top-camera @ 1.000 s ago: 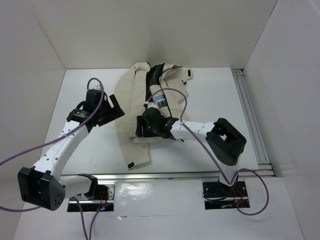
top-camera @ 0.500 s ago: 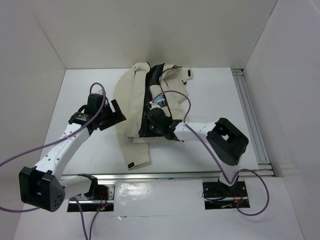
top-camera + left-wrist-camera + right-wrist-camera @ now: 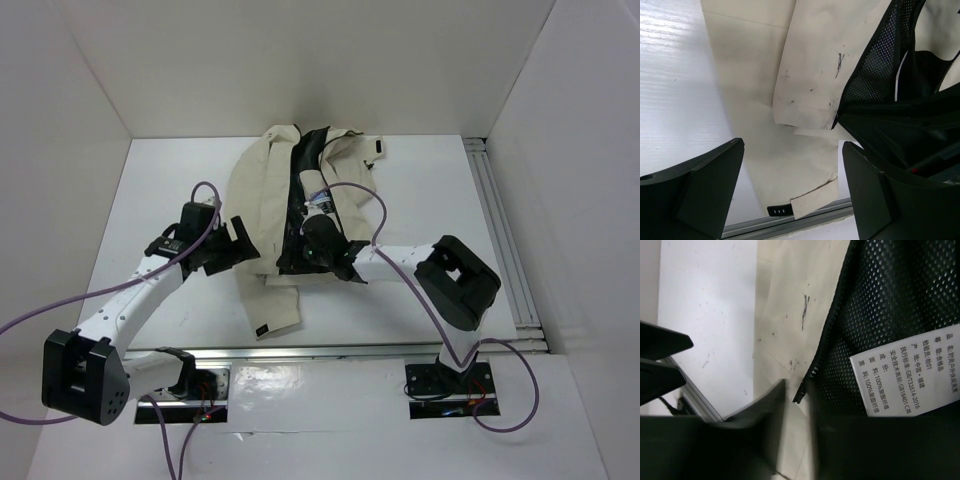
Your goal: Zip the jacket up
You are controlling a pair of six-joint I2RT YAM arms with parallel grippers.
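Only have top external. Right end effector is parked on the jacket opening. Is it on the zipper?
Observer: Right wrist view shows the zipper's lower end sitting in the narrow gap between the right end effector's fingers. It's blurred, so I can't tell if it's pinched.
Operator: Left one holding anything?
Observer: No. Left end effector is open, with nothing between its fingers; the jacket hem lies below it.

We see bright, even overhead light with soft, faint shadows and a sheen of glare on the table (image 3: 670, 75). Our right claw (image 3: 795, 390) is blurred; the jacket (image 3: 785, 315) beyond it is sharp.
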